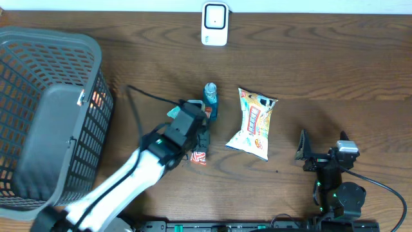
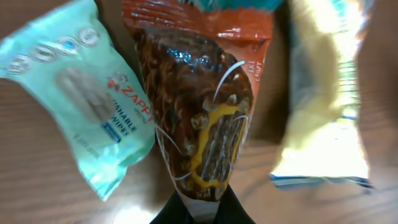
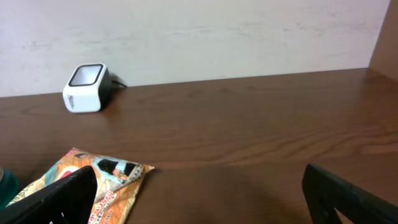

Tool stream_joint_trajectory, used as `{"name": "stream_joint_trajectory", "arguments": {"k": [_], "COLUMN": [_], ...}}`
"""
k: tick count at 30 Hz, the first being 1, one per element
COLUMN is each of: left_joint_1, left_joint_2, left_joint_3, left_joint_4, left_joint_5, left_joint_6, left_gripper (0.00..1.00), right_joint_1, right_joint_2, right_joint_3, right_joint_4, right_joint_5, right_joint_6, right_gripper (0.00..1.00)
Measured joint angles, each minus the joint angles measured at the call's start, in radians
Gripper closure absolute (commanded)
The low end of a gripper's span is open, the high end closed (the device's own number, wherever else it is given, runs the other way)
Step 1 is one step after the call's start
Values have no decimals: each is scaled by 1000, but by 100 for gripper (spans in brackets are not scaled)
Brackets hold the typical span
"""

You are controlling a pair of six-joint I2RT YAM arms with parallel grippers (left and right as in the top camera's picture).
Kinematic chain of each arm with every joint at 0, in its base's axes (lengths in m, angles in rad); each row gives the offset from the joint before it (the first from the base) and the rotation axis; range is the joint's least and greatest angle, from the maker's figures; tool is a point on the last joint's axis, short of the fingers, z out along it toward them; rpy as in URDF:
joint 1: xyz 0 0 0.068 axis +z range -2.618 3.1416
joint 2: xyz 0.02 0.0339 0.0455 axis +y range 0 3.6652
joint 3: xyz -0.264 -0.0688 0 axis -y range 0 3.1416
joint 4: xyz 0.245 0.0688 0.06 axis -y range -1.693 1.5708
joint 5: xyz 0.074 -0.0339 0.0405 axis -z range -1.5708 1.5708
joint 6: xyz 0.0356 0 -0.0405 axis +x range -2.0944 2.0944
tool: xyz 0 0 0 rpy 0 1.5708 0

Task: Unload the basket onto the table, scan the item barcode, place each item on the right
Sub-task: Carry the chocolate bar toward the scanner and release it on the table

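The left fingers [image 2: 237, 213] are clenched on the narrow white end of an orange-brown snack packet [image 2: 199, 112], which fills the middle of the left wrist view and runs from the fingers up to the top of the frame. Its front shows knotted brown snacks and a yellow band. Lying just beside it on the left is a mint-green wipes pack [image 2: 81, 87], tilted, and on the right a yellow bag [image 1: 253, 124] with a blue lower edge.

In the overhead view the left arm [image 1: 129, 177] reaches from the lower left to the centre of the table [image 1: 335, 71], and its head hides most of the packet. A small teal bottle [image 1: 210, 96] shows just past the arm's tip. The packet's red-and-white end shows below the arm's head.

The right fingers [image 3: 62, 199] stand wide apart with nothing between them, raised over the lower right of the table, near the yellow bag.

The white scanner [image 1: 214, 24] sits at the top centre edge, well apart from the held packet. A grey basket [image 1: 51, 38] fills the left side.
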Motion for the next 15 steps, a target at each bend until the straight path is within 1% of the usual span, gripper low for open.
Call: {"name": "stream_joint_trajectory", "arguments": {"k": [5,8,9,10,11,12,14,15], "left_joint_1": [0,0,0,0,0,0,0,0], "left_joint_2": [143,167,167,165,162,158,140,128], "left_joint_3": [-1,-3,-3,-3,-3,-3,-3,-3], "left_joint_4": [47,56,56,58,58,58,58,54], "left_joint_5": [8,31,38,43,50,55,69,72], "left_joint_6": [2,0,0,-1,-3,-8,-12,-17], "left_gripper": [93,92,90,83,67,56,38,26], "right_joint_1": [0,0,0,0,0,0,0,0], "right_joint_2": [0,0,0,0,0,0,0,0], "right_joint_3": [0,0,0,0,0,0,0,0], "right_joint_4": [0,0,0,0,0,0,0,0], "right_joint_5": [0,0,0,0,0,0,0,0], "right_joint_6": [0,0,0,0,0,0,0,0], "right_gripper": [1,1,1,1,1,1,1,1]}}
